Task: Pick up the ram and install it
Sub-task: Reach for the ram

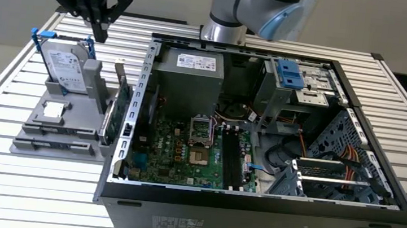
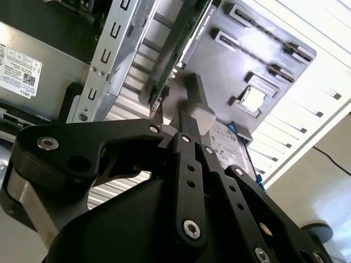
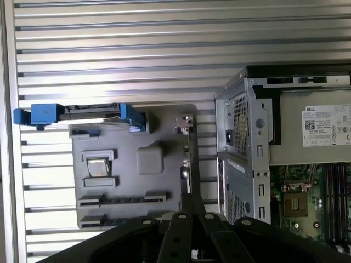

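My gripper [image 1: 102, 38] hangs at the exterior view's upper left, above the back end of a grey fixture [image 1: 34, 144] and just beyond the upright hard drive [image 1: 68, 66]. Its black fingers point down and meet at their tips, shut with nothing between them, as both wrist views show [image 2: 184, 131] [image 3: 192, 215]. The ram is hidden from me. Two long slots in the fixture [image 3: 123, 198] [image 2: 249, 52] show just dark lines. The motherboard's black memory slots [image 1: 233, 159] lie inside the open computer case [image 1: 254, 210].
A green expansion card [image 1: 116, 119] stands on edge between fixture and case. A small silver chip [image 1: 52, 109] rests in the fixture. The arm's base [image 1: 223, 34] rises behind the case. The slatted table [image 1: 21, 186] runs out at its edge on the exterior view's left.
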Action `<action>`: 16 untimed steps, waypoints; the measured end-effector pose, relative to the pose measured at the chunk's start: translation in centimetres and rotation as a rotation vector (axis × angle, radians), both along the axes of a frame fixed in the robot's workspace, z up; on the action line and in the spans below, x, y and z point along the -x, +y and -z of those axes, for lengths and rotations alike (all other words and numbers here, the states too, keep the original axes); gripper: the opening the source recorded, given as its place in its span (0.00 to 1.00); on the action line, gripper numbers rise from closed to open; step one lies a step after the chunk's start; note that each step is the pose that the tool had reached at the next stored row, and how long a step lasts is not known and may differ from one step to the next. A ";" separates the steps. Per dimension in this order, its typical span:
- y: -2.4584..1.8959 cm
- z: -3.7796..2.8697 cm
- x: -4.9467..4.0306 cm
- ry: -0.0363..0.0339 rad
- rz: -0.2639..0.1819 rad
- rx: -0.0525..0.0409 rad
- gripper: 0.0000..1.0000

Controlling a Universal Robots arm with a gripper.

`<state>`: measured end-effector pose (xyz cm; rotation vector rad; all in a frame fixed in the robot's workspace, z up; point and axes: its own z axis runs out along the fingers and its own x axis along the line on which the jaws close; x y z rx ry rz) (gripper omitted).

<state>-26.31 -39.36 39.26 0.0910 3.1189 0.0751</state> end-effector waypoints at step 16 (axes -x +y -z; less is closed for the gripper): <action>0.01 0.00 3.01 0.0000 -0.003 0.0000 0.00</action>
